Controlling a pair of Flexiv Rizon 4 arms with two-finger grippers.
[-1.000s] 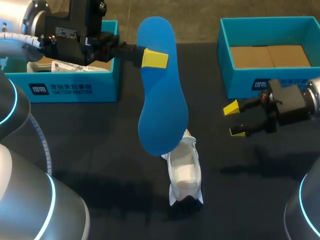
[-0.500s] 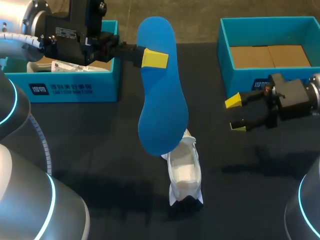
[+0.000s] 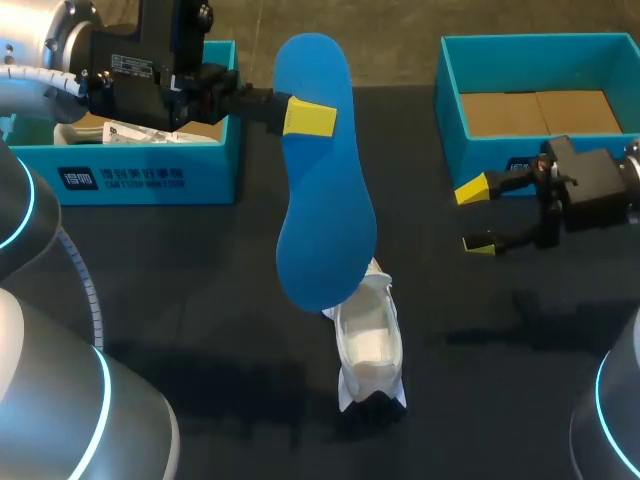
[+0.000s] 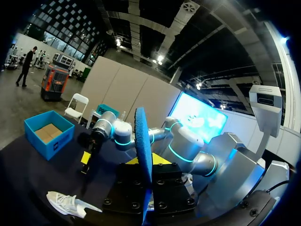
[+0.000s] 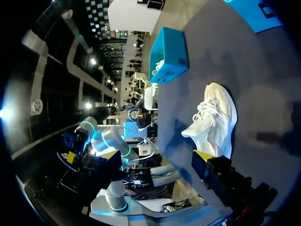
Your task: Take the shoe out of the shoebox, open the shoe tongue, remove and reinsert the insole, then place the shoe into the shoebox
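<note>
Your left gripper point(image 3: 308, 118) is clamped on the blue insole point(image 3: 322, 200), gripping it near one end and holding it up off the dark table point(image 3: 180, 290); in its own wrist view you see the insole edge-on, rising from between the fingers. From the head view, the insole's far end overlaps one end of the white shoe point(image 3: 370, 345), which sits on the table out of both boxes, between the teal box point(image 3: 150, 170) at the left and the shoebox point(image 3: 450, 110) at the right. Your right gripper point(image 3: 476, 216) has its fingers spread wide with nothing between them, just in front of that shoebox and well apart from the shoe.
</note>
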